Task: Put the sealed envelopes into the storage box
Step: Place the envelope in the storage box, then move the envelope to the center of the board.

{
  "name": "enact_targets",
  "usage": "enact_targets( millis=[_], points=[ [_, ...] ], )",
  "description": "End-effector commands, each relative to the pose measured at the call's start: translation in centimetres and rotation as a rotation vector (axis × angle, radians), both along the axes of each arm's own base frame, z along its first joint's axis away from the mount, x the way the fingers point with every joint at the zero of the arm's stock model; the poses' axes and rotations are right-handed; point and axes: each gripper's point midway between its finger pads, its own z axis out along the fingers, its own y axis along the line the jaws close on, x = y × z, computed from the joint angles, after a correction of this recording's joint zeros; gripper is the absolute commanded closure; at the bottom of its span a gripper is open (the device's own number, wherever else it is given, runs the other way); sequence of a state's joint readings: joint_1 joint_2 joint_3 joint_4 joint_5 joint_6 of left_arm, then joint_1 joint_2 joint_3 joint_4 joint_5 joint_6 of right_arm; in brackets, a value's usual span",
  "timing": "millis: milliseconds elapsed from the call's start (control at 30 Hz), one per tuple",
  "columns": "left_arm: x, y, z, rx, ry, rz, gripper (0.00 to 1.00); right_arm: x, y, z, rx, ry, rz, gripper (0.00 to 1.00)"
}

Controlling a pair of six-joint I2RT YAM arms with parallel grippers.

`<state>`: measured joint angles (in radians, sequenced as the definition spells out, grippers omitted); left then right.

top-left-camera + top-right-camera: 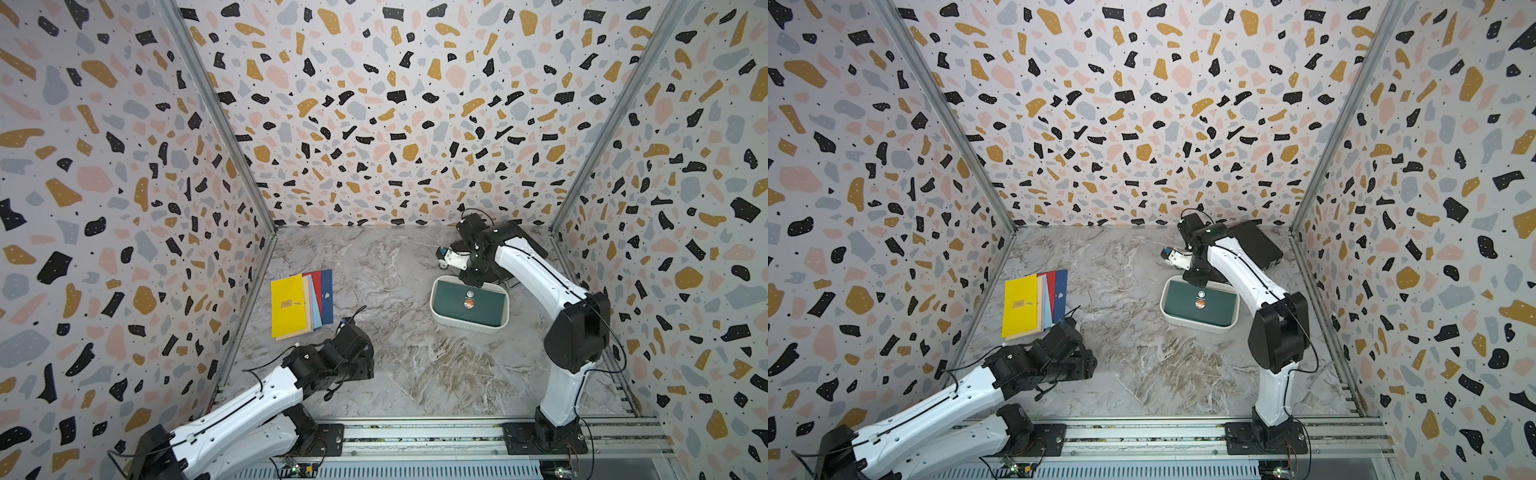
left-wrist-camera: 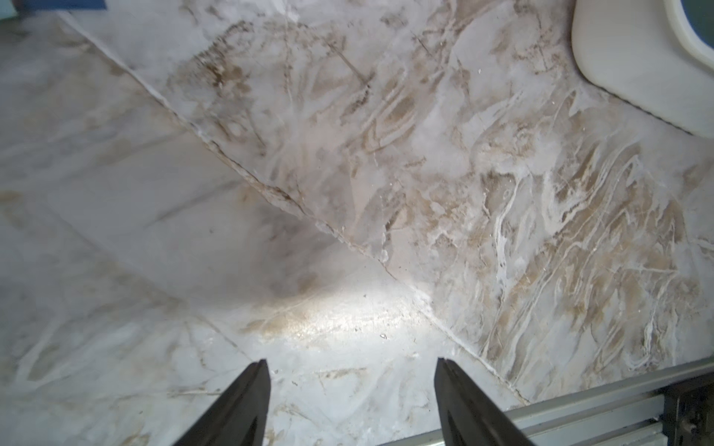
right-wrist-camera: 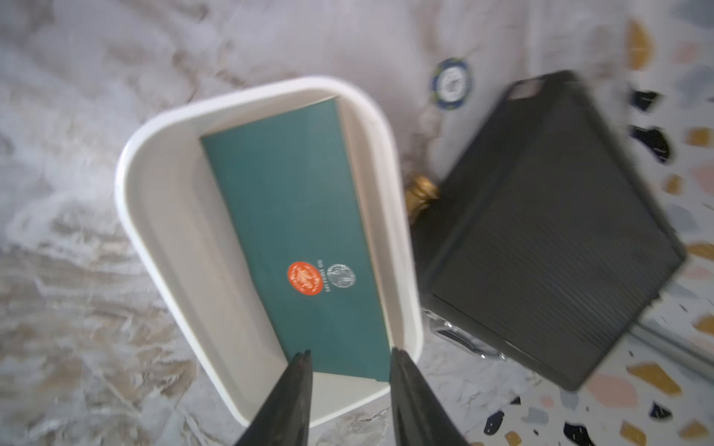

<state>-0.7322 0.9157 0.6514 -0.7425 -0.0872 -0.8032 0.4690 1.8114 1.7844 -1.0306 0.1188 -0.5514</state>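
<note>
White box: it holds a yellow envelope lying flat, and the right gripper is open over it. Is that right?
Not quite. The envelope in the white box is dark green, not yellow; the right wrist view shows it lying flat there. The yellow envelope tops the pile on the table. The right gripper is open over the box, as you said.

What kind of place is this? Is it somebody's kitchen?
Not a kitchen; it looks like a robot practice booth, probably in a lab. White-and-black robot arms are bolted to a grey metal rail, and speckled patterned wall panels box in a marble-look tabletop.
</note>
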Motion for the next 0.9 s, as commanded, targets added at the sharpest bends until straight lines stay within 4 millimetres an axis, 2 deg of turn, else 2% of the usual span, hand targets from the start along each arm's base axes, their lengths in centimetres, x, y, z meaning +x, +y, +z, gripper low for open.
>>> enact_targets(
  millis=[0, 67, 167, 300, 400, 500, 633, 767, 867],
  points=[
    [3.6, 1.0, 1.8, 0.026, -0.050, 0.050, 0.28, 1.2, -1.6, 7.5, 0.241, -0.287, -0.308, 0.58],
    [6.2, 2.5, 2.6, 0.047, -0.058, 0.122, 0.28, 0.7, -2.4, 7.8, 0.383, -0.344, -0.453, 0.56],
    [10.4, 5.1, 3.0, 0.088, -0.059, 0.232, 0.27, -1.3, -2.1, 5.6, 0.601, -0.326, -0.563, 0.38],
    [15.1, 9.3, 2.5, 0.159, -0.023, 0.374, 0.25, -4.4, 0.5, 2.4, 0.802, -0.162, -0.540, 0.37],
    [17.8, 11.9, 1.7, 0.167, 0.011, 0.468, 0.25, -6.2, 2.0, 0.0, 0.868, -0.019, -0.538, 0.37],
    [20.2, 15.0, 1.1, 0.218, 0.015, 0.555, 0.24, -7.9, 3.1, -1.7, 0.897, 0.083, -0.505, 0.37],
    [22.4, 17.7, -2.0, 0.207, 0.126, 0.609, 0.24, -9.2, 2.9, -2.3, 0.897, 0.079, -0.486, 0.36],
    [23.8, 19.1, -4.9, 0.203, 0.212, 0.623, 0.24, -10.2, 2.0, -1.6, 0.856, 0.004, -0.439, 0.32],
    [24.3, 19.1, -6.3, 0.203, 0.246, 0.606, 0.24, -10.7, 1.9, -1.0, 0.866, -0.023, -0.414, 0.32]
  ],
)
